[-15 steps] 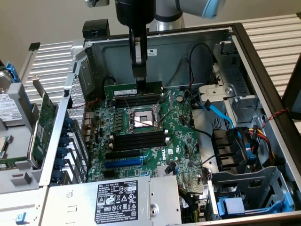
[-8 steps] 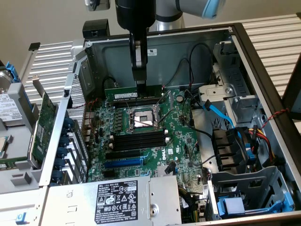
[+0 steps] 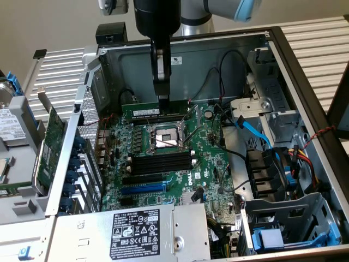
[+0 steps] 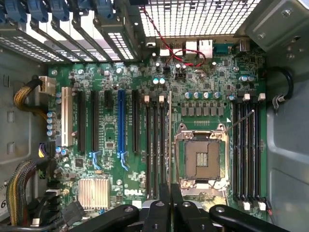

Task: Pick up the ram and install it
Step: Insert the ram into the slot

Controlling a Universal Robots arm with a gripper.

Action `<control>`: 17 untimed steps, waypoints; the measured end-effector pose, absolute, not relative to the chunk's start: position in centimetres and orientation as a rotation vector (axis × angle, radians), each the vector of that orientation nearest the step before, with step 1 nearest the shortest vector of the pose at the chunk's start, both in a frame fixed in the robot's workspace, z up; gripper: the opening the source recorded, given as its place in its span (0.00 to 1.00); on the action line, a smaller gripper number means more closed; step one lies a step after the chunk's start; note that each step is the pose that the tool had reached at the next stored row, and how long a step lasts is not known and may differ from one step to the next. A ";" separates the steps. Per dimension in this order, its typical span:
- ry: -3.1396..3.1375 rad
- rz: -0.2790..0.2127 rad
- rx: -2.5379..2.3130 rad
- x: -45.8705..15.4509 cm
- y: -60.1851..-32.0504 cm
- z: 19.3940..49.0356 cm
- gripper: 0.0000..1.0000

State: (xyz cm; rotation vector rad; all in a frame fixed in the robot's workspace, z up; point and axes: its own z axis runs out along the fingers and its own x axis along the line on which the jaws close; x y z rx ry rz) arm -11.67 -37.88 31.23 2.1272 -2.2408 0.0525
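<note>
Past the power supply [image 3: 136, 232], the fingers [image 3: 162, 94] clamp the ram [image 3: 143, 111] on edge above the motherboard [image 3: 210, 164], seemingly to parallel the memory slots [image 3: 163, 162].

Your robot is a silver-grey tubular metal arm [image 3: 218, 6] with a pale blue plastic joint cap [image 3: 246, 10]. Its glossy black gripper [image 3: 163, 101] has slim fingers, and its black link bars [image 4: 106, 220] carry round pivot screws [image 4: 128, 209].

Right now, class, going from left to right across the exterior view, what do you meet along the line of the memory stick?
green expansion card → ram → blue cable
</note>
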 end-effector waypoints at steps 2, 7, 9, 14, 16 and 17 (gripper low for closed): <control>-2.241 0.053 2.127 -11.7 -37.9 30.9 0.13; -2.241 0.053 2.127 -11.7 -38.0 30.3 0.13; -2.241 0.053 2.127 -11.7 -38.1 30.1 0.13; -2.241 0.053 2.127 -11.7 -38.5 29.6 0.13; -2.241 0.053 2.127 -11.7 -38.6 29.2 0.13; -2.241 0.053 2.127 -11.7 -38.7 29.1 0.13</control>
